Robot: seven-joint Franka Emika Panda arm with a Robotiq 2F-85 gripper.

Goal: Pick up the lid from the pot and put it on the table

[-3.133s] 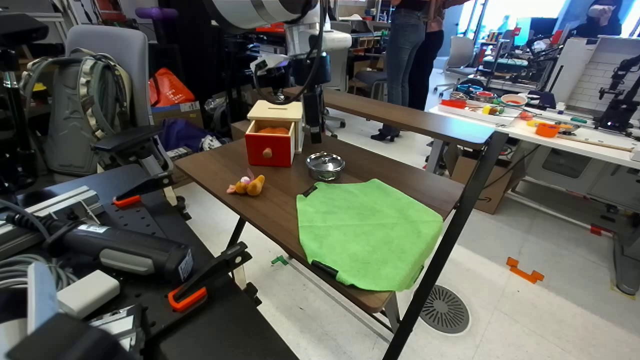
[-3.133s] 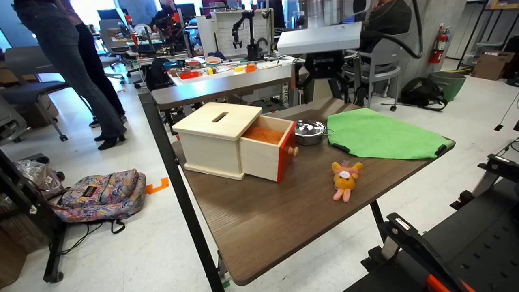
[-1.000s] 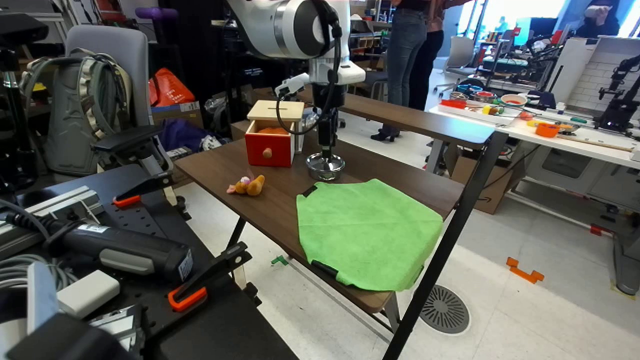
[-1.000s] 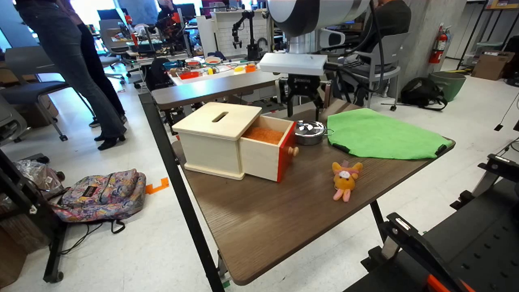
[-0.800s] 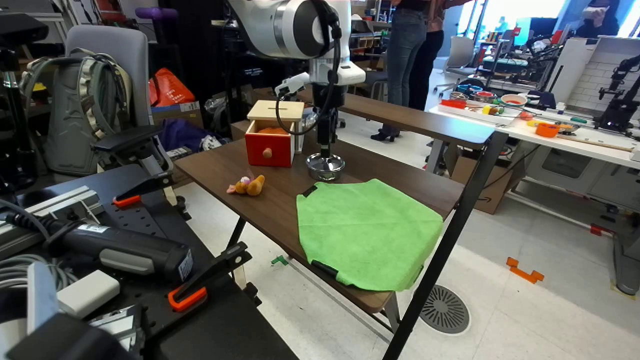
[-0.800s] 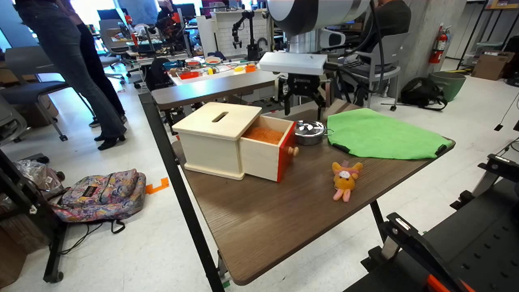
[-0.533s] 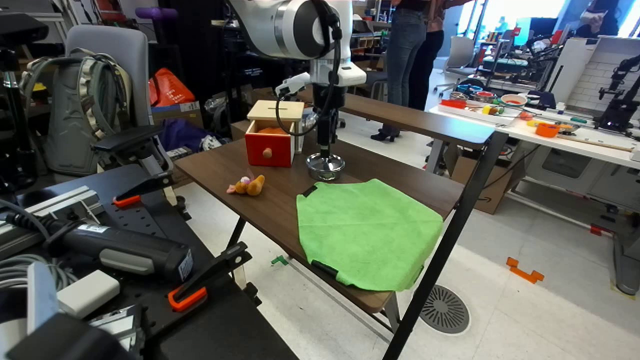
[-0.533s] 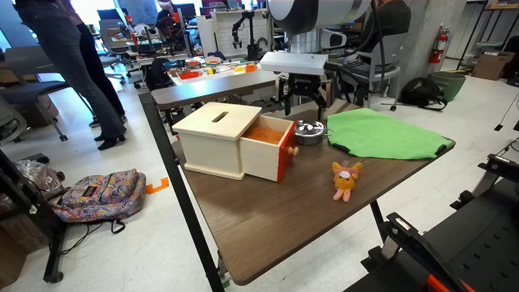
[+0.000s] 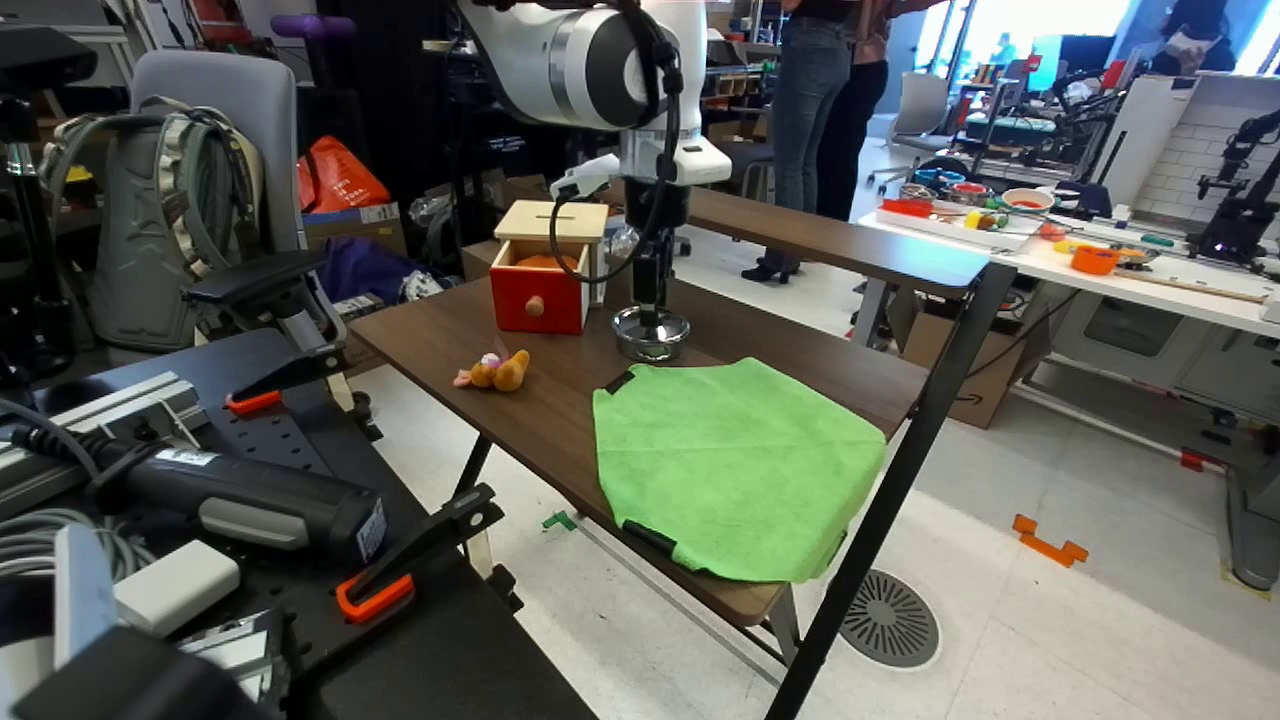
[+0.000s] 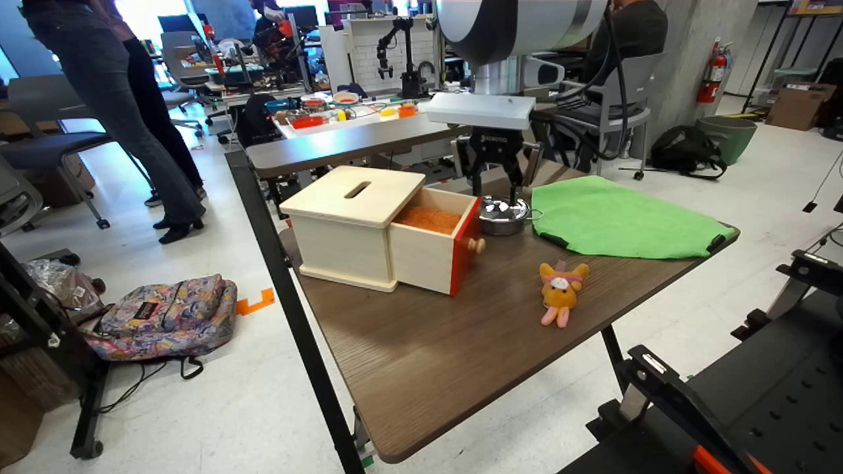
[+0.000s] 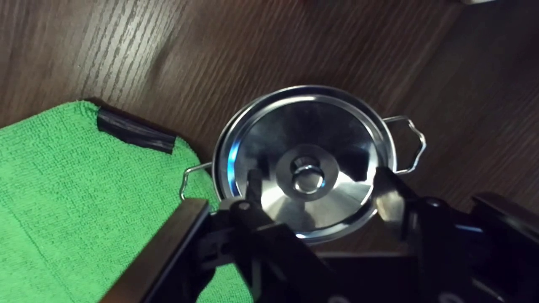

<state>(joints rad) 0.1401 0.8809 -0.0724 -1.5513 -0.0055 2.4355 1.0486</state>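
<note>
The silvery round lid [image 11: 311, 126] sits on the shallow silvery pot [image 10: 504, 228], its knob [image 11: 308, 179] upright in the middle. The pot stands on the dark brown table [image 10: 421, 368]; its wire handles show in the wrist view. My gripper [image 11: 318, 171] is open above the lid, with the knob between its two fingers and a gap on each side. In both exterior views the gripper [image 10: 495, 196] [image 9: 650, 305] points straight down with its tips close to the lid. I cannot tell whether the tips touch it.
A wooden box [image 10: 342, 243] with its red-fronted drawer [image 10: 465, 247] pulled out stands close beside the pot. A green cloth [image 9: 740, 470] lies by the pot's other side. A small orange plush toy [image 10: 561, 293] lies near the table's edge.
Over three seconds my gripper has moved over the pot and lowered. In the last half second it has come down further and its fingers have drawn closer together. The lid and pot have not moved.
</note>
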